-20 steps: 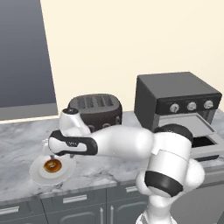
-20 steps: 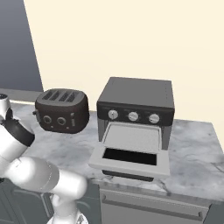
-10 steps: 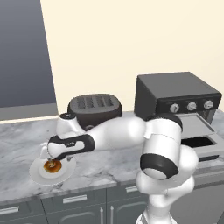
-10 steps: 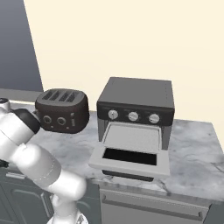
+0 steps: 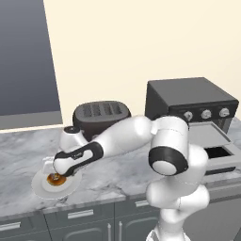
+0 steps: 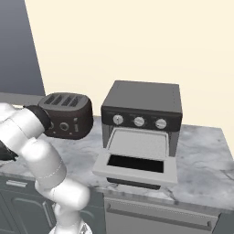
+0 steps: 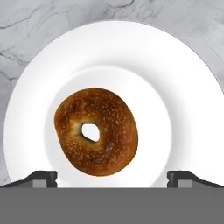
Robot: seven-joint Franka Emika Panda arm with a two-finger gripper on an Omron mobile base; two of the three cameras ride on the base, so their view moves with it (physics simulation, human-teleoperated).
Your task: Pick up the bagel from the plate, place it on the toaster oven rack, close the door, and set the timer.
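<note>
**Gripper over bagel, jaws wide**

While the gripper [image 7: 112,177] hangs above the plate [image 7: 183,78], its fingers [image 7: 40,178] stand spread wide w/ nothing between them. Bagel [image 7: 96,131] lies flat at plate centre, approx at 12 o'clock from the midpoint between the tips in the hand view, slightly toward 11; not touching either tip. Left base view: bagel [image 5: 55,179] on plate [image 5: 43,186] on marble counter [image 5: 23,155], w/ toaster [image 5: 101,117] at approx 1 o'clock from it. Oven door [image 6: 137,167] is open, rack [image 6: 139,144] bare.
</note>
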